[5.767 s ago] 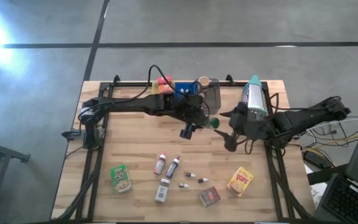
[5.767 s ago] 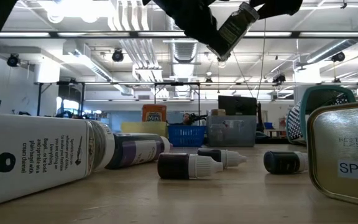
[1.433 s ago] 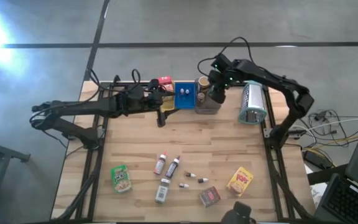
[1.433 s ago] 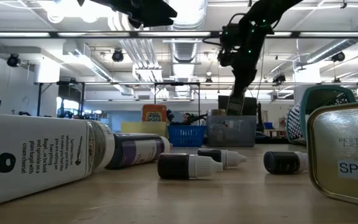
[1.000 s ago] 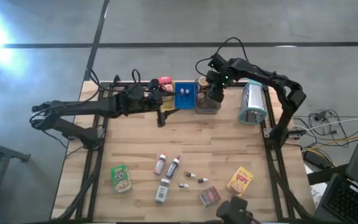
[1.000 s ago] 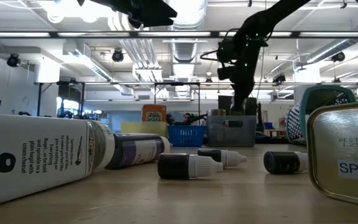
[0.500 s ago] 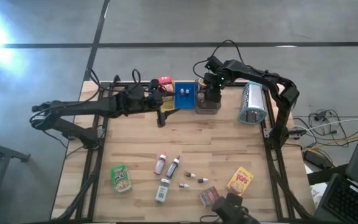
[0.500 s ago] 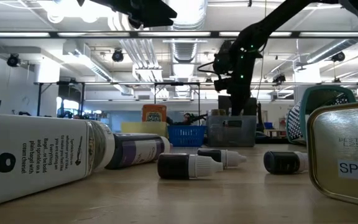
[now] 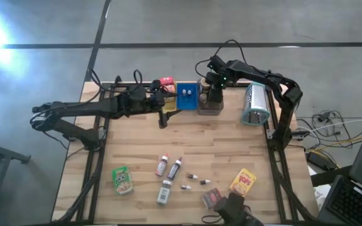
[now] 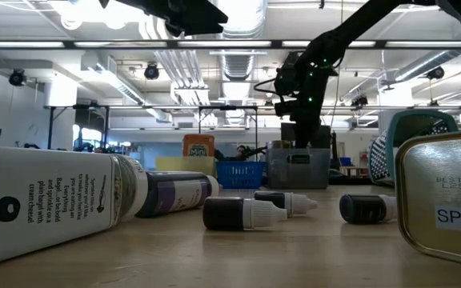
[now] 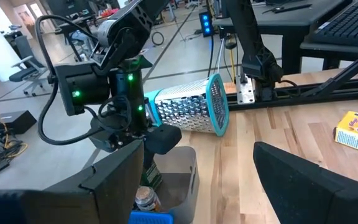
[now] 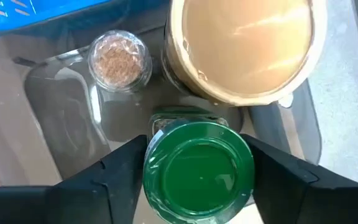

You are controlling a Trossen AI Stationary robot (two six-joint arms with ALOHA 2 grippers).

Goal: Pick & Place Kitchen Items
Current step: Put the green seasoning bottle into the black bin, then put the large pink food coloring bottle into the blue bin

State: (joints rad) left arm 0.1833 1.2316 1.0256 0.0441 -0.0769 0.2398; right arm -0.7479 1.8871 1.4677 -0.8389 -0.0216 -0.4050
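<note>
Putting a bottle with a green cap point(image 12: 199, 163) into the grey tray point(image 9: 213, 108) looks like the step in hand. The right gripper point(image 9: 212, 92) is over that tray at the back of the counter point(image 9: 193, 138). In the right wrist view its two fingers point(image 12: 120, 171) sit on each side of the green cap. They are very close to it, but I cannot tell if they are squeezing it or have let go. The bottle stands up in the tray, next to a brown cup point(image 12: 244, 46) and a small jar point(image 12: 119, 58) with brown bits inside.

The next move, I think, is to spread the fingers wide and lift straight up. It must go slow so the bottle does not tip into the cup or the jar.

The left gripper point(image 9: 163, 119) waits near the back of the counter, just in front of the yellow tray point(image 9: 166, 102). Its fingers are apart and hold nothing.

More things lie at the front of the wooden counter: a green pouch point(image 9: 123, 179), slim bottles point(image 9: 162, 165), tiny vials point(image 9: 193, 177), a yellow box point(image 9: 243, 182) and a red tin point(image 9: 212, 198). A metal grater point(image 9: 255, 104) lies at the right edge. A blue tray point(image 9: 186, 97) sits between the yellow and grey ones.

The room behind is big, with bright lights and pipes on the ceiling.
</note>
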